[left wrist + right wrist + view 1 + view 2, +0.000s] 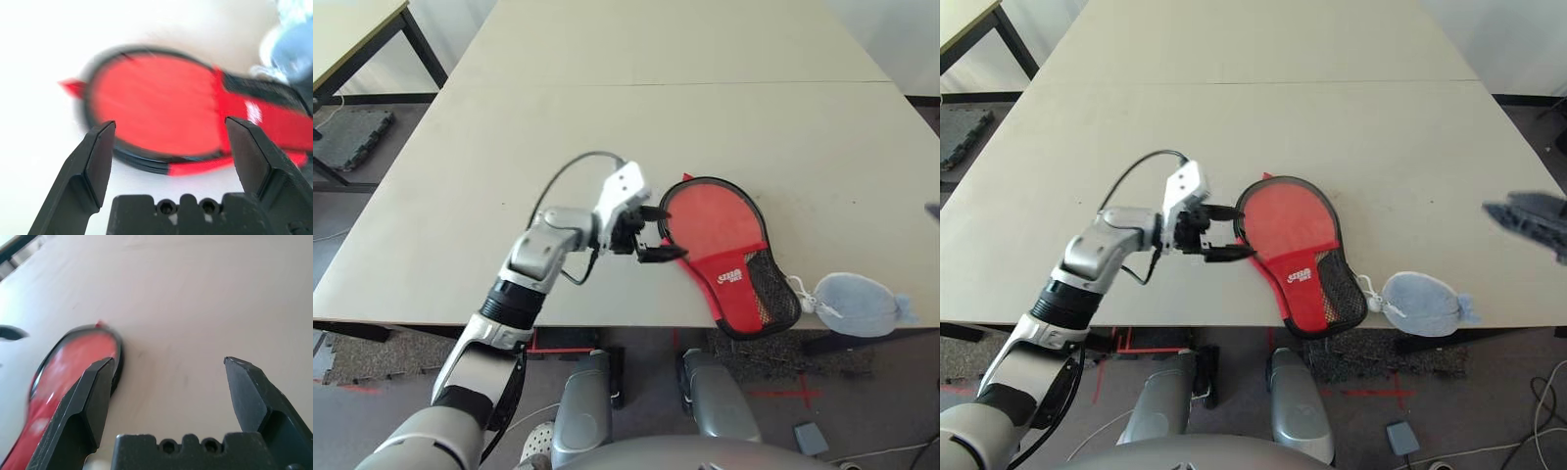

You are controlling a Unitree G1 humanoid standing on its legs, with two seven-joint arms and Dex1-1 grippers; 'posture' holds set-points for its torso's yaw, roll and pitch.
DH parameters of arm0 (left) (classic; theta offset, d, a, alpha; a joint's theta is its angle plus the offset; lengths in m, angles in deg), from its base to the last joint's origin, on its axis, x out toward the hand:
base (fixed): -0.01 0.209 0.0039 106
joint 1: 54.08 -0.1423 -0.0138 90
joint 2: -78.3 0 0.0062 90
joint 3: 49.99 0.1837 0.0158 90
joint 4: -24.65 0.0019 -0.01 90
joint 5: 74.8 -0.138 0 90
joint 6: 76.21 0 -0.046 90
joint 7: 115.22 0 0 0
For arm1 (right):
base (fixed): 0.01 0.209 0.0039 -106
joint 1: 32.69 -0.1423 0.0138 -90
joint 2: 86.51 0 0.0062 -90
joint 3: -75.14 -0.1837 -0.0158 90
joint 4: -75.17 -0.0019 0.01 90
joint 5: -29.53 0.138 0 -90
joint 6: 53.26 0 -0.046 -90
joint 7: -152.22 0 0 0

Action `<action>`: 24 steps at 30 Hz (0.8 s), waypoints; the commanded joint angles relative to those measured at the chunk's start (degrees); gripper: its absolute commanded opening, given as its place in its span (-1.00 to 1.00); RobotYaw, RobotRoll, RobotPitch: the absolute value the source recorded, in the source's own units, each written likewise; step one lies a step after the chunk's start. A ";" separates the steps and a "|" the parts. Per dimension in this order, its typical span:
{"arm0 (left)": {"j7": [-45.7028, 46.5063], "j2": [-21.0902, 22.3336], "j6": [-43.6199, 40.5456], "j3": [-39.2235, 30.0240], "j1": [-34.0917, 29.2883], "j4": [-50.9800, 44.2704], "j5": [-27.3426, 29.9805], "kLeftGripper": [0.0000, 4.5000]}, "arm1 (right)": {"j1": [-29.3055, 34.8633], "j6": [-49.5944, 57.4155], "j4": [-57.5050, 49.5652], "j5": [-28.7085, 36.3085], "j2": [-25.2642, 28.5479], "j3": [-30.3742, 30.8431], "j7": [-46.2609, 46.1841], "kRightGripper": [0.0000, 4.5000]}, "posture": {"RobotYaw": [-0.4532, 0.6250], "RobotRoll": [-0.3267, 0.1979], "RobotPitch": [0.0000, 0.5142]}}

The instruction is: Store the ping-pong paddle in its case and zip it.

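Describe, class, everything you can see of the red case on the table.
The case is a flat, paddle-shaped pouch: red fabric with black trim round its edge, a black mesh pocket and small white lettering on the narrow end. It looks closed and lies flat near the front edge of the table, narrow end reaching that edge. A small red tab sticks out at the round end. A pale blue pouch lies beside the narrow end.
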 commanded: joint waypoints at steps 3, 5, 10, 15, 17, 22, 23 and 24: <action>15.81 -0.94 9.88 -10.63 0.03 6.96 -2.35 1.00 | -6.32 -15.78 4.24 -8.35 -11.05 4.59 -14.79 0.98 | -0.13 0.25 -0.48; 22.97 -2.50 17.91 -14.32 -0.28 11.87 -3.67 1.00 | -8.95 -22.36 7.45 -11.49 -14.83 5.22 -20.67 0.98 | -0.12 0.25 -0.49; 37.60 -3.68 34.31 -18.98 0.07 24.05 -8.33 1.00 | -13.79 -36.53 15.66 -17.16 -20.39 6.15 -31.59 0.98 | -0.14 0.25 -0.52; 49.24 -2.99 45.49 -20.30 1.48 35.77 -12.37 1.00 | -17.67 -47.62 23.99 -22.96 -24.35 9.66 -40.19 0.98 | -0.18 0.25 -0.56; 51.58 -2.65 47.84 -20.20 1.88 39.79 -13.21 1.00 | -19.12 -50.03 27.96 -24.40 -24.44 9.87 -44.18 0.98 | -0.20 0.25 -0.61; 55.35 -2.25 52.48 -20.26 2.62 44.37 -13.69 1.00 | -21.64 -54.06 35.25 -24.95 -23.72 10.11 -47.91 0.98 | -0.22 0.25 -0.66; 55.54 -2.10 53.22 -20.03 2.65 44.80 -13.79 1.00 | -21.92 -54.47 36.04 -24.69 -23.69 10.12 -47.91 0.98 | -0.22 0.25 -0.66; 56.03 -2.17 53.52 -20.08 2.68 45.17 -13.62 1.00 | -22.24 -54.82 36.87 -24.36 -23.63 9.94 -48.13 0.98 | -0.22 0.25 -0.66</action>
